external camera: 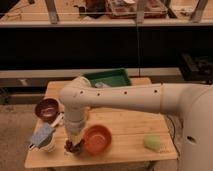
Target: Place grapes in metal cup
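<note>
- The hand (75, 142) points straight down at the front left part of the wooden table (125, 120); whether it is wide or narrow cannot be told.
- The grapes (74, 146) show as a dark clump right at the hand's tip, just left of the orange bowl (97, 138); their long axis cannot be made out.
- The metal cup is in view left of the hand.
- A dark purple bowl (47, 108) sits further left, a pale green lump (152, 142) at the right.

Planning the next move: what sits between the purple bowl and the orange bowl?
In the camera view, the arm's forearm and gripper hang between the purple bowl and the orange bowl, with the gripper low at the orange bowl's left edge, by the grapes.
</note>
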You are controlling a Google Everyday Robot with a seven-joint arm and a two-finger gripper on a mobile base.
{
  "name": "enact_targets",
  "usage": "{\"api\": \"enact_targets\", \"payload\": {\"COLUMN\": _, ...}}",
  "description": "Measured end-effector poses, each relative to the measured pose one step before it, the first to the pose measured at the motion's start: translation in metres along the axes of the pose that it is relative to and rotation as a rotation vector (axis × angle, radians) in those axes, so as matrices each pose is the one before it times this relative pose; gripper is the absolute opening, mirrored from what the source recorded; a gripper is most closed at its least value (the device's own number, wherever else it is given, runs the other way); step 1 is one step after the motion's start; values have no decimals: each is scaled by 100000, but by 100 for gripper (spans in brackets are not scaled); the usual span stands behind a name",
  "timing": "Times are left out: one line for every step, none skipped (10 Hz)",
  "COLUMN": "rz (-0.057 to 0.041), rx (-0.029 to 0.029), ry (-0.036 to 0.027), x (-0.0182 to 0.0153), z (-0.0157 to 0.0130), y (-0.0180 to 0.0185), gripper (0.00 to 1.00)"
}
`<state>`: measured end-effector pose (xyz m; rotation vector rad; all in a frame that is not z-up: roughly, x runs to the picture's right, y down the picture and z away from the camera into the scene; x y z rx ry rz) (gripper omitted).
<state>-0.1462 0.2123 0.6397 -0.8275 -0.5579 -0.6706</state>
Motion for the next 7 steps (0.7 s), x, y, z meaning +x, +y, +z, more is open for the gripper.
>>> {"api": "enact_targets", "payload": {"rz": 1390, "rx": 711, "ry": 258, "x": 340, "z": -121, "y": -117, "gripper": 78}}
{"api": "enact_targets", "payload": {"rz": 1436, "rx": 1222, "ry": -52, "x": 435, "z": -239, "y": -129, "gripper": 80}}
{"api": "enact_targets", "payload": {"rz": 1013, "rx": 1079, "ry": -147, "x": 311, "z": -251, "y": -106, "gripper": 80}}
{"api": "enact_targets", "payload": {"rz": 1295, "rx": 1534, "ry": -431, "x": 376, "z": -285, "y": -97, "gripper": 80}}
{"api": "enact_targets", "payload": {"rz": 631, "rx": 869, "ry": -420, "x": 153, "z": -159, "y": -108, "gripper": 80}}
{"api": "enact_targets", "payload": {"rz": -353, "rx": -53, "ry": -48, "x": -130, "z": 28, "y": -69, "gripper": 80}}
{"api": "enact_targets", "payload": {"rz": -46, "rx": -22, "ry": -15, "x": -22, "z": 9, "y": -10, "gripper": 80}}
